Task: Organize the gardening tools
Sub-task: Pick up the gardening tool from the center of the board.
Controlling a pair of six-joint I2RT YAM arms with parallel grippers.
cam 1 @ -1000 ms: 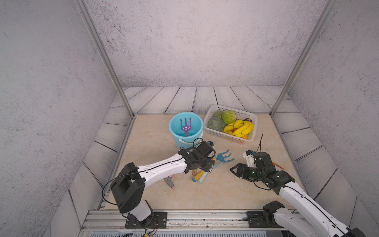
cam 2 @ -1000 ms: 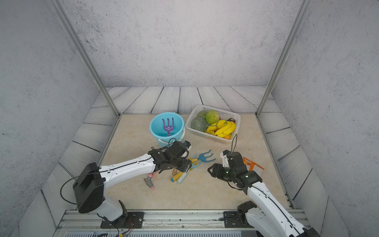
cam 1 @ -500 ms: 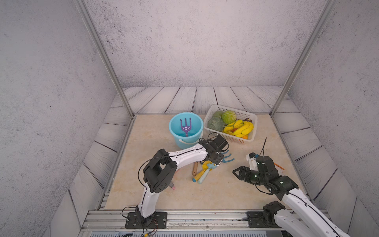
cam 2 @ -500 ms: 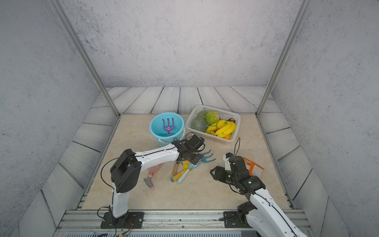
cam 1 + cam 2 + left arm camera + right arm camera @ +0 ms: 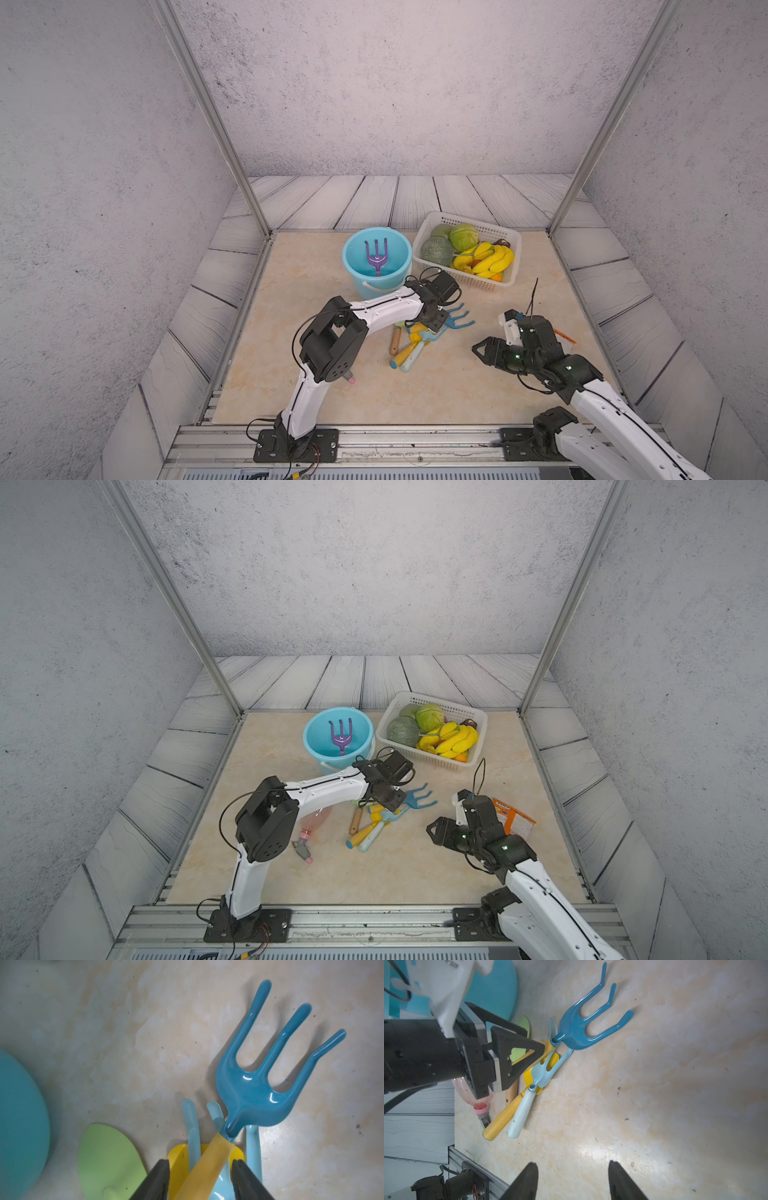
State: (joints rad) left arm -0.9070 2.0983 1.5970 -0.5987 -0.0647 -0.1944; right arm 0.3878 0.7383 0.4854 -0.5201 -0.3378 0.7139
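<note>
So the blue rake (image 5: 259, 1088) with the yellow handle is lying on top of a little pile of tools in the middle of the table (image 5: 299, 270), prongs pointing away from the left arm. The left gripper (image 5: 200, 1169) is down over its handle, right behind the head. In the left wrist view the two fingers (image 5: 158, 1180) sit either side of the handle with a sliver of gap on both sides, so it's spread around the handle, not clamped on it. Under the rake there's a pale blue fork (image 5: 544, 1072) and a yellow trowel (image 5: 502, 1120), handles side by side, plus a green trowel (image 5: 108, 1163) with a wooden handle just beside them. The pink spray bottle (image 5: 316, 818) lies on its side near the pile, partly under the left arm. A purple fork (image 5: 376, 255) sits inside the blue bucket (image 5: 361, 286), prongs up, just behind the pile. The right gripper (image 5: 573, 1180) hovers low over bare table, apart from the pile, fingers wide with nothing between them. An orange packet (image 5: 513, 818) lies beside the right arm, and the white basket (image 5: 469, 220) of fruit and veg sits next to the bucket.
</note>
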